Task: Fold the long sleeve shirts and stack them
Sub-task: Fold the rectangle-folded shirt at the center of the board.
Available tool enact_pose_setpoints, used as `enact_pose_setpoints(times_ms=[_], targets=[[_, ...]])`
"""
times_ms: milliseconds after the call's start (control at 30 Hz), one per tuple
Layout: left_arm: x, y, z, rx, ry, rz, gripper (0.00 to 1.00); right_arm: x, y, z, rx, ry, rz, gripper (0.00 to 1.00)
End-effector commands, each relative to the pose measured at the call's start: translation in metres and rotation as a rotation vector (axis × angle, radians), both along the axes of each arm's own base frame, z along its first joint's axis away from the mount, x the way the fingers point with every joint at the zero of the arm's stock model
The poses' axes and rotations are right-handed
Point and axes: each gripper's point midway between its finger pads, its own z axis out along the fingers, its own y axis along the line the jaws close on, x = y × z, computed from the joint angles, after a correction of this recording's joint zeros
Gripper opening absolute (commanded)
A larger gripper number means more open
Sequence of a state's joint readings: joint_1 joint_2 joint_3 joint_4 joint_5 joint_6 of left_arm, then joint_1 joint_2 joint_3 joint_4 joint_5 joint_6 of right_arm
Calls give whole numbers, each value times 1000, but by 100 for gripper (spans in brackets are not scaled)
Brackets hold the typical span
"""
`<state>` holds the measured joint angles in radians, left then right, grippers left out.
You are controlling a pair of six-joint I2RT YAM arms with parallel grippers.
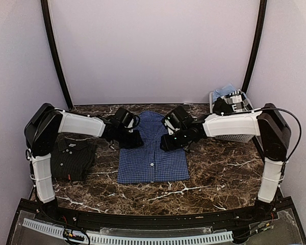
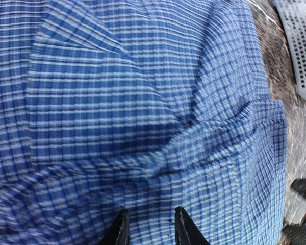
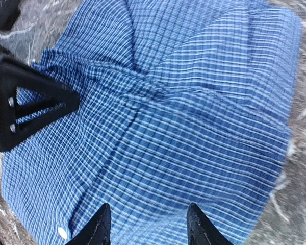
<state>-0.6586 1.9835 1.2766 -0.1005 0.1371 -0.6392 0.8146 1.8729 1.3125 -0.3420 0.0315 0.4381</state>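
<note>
Table [image 1: 214, 173]: centre shirt [image 1: 152, 153] lies flat mid-table, collar toward the far side. Left shirt [image 1: 74, 158] folded at the left, apart from it. Basket [image 1: 233, 137] at far right, cloth [image 1: 224, 91] in it. Left gripper [image 1: 130, 140] over the centre shirt's left half, right gripper [image 1: 171, 142] over its right half.

The left gripper [image 1: 137, 141] and right gripper [image 1: 167, 143] stand near each other over the far half of the blue shirt [image 1: 153, 161], leaving only a narrow gap between them. The dark shirt [image 1: 74, 158] covers the table [image 1: 219, 176] at near left; the basket [image 1: 233, 137] blocks the far right. Bare tabletop lies along the near edge and at near right.
</note>
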Motion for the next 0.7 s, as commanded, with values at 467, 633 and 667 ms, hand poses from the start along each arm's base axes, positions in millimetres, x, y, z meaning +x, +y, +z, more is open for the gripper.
enact_pose_setpoints(times_ms=[467, 633, 667], targets=[[48, 46, -6, 110, -33, 80, 29, 9, 13, -60, -165, 25, 3, 55], [57, 49, -8, 146, -44, 80, 28, 15, 10, -37, -123, -4, -8, 58], [59, 50, -8, 149, -45, 82, 28, 19, 7, -32, -108, -7, -19, 58]])
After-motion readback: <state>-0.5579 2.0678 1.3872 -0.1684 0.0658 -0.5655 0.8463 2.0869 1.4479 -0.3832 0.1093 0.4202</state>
